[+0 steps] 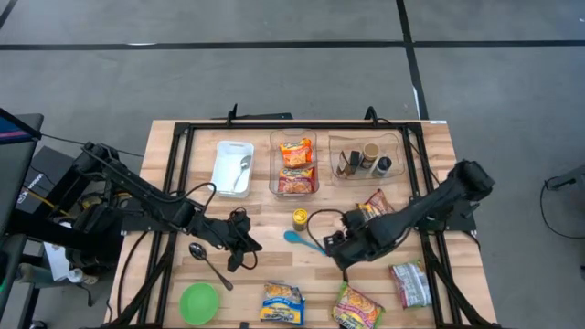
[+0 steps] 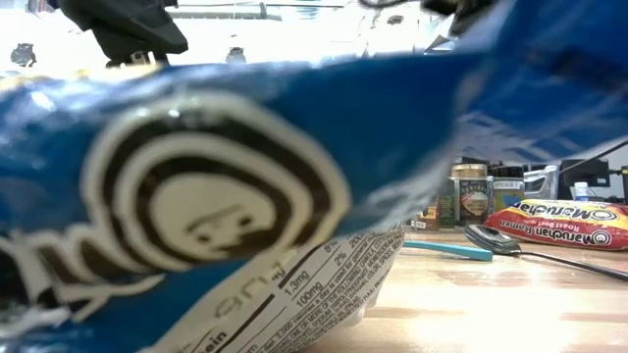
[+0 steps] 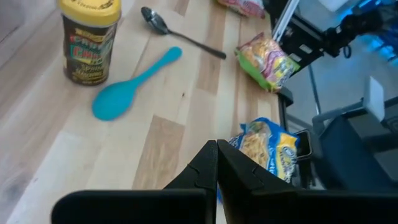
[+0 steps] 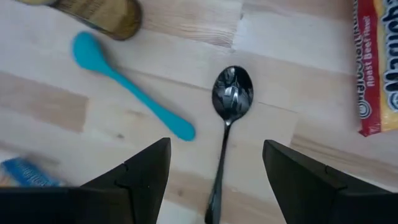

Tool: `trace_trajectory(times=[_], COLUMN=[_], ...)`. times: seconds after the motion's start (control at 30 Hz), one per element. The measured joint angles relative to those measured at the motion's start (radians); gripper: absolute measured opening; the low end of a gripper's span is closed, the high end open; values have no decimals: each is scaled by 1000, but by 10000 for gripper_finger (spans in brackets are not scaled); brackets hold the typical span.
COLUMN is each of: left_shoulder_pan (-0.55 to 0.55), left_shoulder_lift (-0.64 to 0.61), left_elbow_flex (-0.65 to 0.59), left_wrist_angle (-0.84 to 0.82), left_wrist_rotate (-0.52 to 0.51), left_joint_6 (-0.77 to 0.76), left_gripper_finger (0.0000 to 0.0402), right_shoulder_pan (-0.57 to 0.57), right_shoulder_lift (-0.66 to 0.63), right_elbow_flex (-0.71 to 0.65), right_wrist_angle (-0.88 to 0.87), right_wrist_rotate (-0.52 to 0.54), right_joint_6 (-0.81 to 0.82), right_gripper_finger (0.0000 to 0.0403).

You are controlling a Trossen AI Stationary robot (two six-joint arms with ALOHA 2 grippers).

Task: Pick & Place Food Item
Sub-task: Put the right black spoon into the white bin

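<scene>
Right hand (image 4: 214,163) low (fingers apart) — above spoon (image 4: 229,106)

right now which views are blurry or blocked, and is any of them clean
Low view: a blue noodle packet sits right against the lens, out of focus and filling most of the picture; the teal spoon and a red packet show past it. Right wrist view: the jar is cut off and soft. High view: even light, unblocked.

Two matte black jointed arms with loose black cables; the left tool (image 1: 245,245) and right tool (image 1: 335,245) end in angular, wedge-shaped black fingers (image 4: 140,171).
</scene>
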Motion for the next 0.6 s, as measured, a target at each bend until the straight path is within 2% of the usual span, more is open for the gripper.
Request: trace_trajectory(times=[0.3,0.6], left_shoulder_pan=[0,0], left_shoulder_lift=[0,0], left_elbow_flex=[0,0], left_wrist_angle=[-38,-37], left_wrist_rotate=[0,0], left_joint_6=[0,0], left_gripper_finger=[0,0], right_shoulder_pan=[-1,8], right_shoulder_lift=[188,246], right_elbow_flex=[59,59], right_wrist_angle=[-19,48], right_wrist_rotate=[-102,-133], right_joint_6=[-2,-3], right_gripper_finger=[220,174])
